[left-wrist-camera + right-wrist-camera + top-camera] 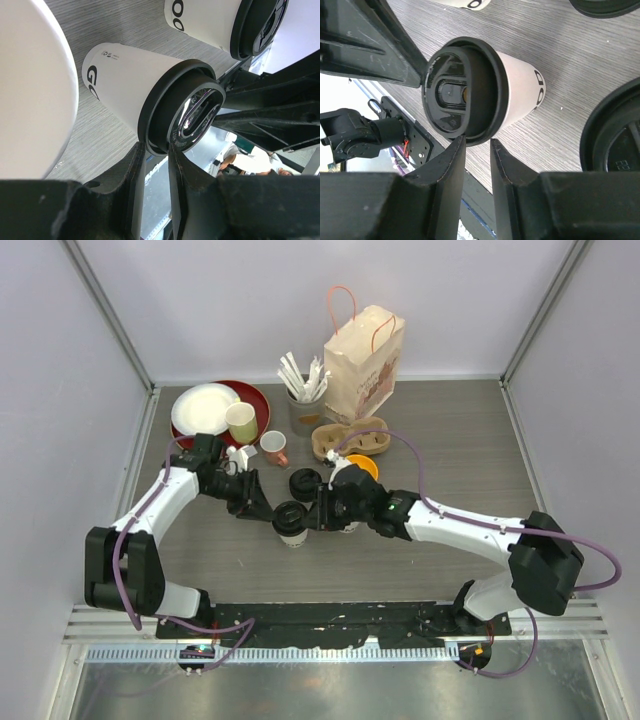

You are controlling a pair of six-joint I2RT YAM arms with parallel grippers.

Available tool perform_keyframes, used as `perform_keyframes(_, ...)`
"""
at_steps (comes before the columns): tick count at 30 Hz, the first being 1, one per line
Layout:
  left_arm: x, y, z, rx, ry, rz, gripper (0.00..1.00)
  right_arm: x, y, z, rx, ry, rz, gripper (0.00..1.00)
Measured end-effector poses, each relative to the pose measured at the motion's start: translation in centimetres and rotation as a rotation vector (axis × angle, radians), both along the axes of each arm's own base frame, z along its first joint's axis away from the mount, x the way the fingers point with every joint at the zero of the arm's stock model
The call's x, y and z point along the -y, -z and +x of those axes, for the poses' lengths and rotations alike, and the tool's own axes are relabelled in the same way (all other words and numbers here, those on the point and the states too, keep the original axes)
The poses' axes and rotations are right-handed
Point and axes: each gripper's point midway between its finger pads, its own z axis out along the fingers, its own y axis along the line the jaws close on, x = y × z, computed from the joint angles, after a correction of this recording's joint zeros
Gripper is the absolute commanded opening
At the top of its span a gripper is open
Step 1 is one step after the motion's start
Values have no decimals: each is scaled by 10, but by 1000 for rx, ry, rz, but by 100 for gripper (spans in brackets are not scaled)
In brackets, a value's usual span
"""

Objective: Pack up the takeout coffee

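**Near cup flanked at lid; grip unconfirmed**

The near coffee cup stands mid-front on the table, with its partner cup just behind. The left end effector and right end effector flank it. Each has its fingers nearly together at the rim of the black lid (whether either truly pinches cannot be told). Recommended: keep the cup upright, press evenly from both sides, and spare the paper wall before heading for the cardboard carrier.

the near paper cup has big black letters "go" by its bottom. tiny print at 1 o'clock from them is too small to read. the far paper cup shows "oo". the paper bag has writing too faint to read.
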Motion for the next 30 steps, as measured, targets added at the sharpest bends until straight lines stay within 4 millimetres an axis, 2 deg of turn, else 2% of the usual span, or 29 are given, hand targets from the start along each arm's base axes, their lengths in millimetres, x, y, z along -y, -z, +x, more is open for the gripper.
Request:
perform_keyframes(5,0,0,0,1,1,0,28,6,11,-2,-25,8,-15,31)
perform_keyframes(14,0,1,0,-1,1,1,28,3,12,1,-26,6,-3,29)
perform_keyframes(17,0,1,0,0,1,0,28,4,13,5,-29,18,3,23)
perform_keyframes(19,0,2,0,-3,1,0,27,4,16,6,-39,25,9,14)
perform_keyframes(24,1,4,0,-22,1,-9,25,2,18,5,-65,39,46,9)
perform_keyframes(27,1,5,0,-41,-3,-21,24,2,18,6,-75,43,63,9)
perform_keyframes(30,1,5,0,-50,-4,-27,24,2,17,6,-78,43,65,13)
